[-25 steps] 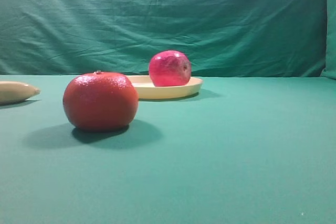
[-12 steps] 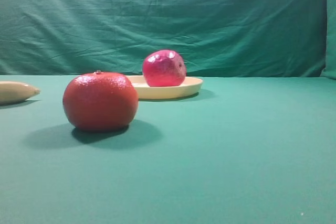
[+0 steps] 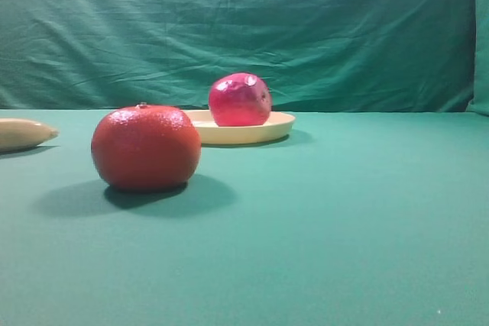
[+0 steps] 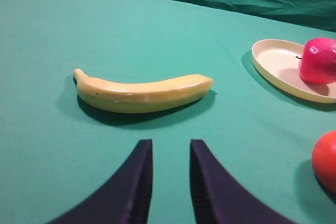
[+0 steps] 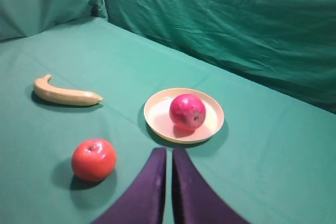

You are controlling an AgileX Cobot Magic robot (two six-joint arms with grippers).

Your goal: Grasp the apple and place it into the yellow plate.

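Comparing with a moment earlier, we see the apple [image 5: 187, 112] has rolled slightly toward nine o'clock and settled inside the yellow plate [image 5: 156, 119], so placement looks finished, our right gripper [image 5: 169, 156] pinched together and empty, our left gripper [image 4: 171, 153] slightly parted, empty.

light: even, overhead | shadows: soft, beneath fruit | focus: slightly soft | glare: mild
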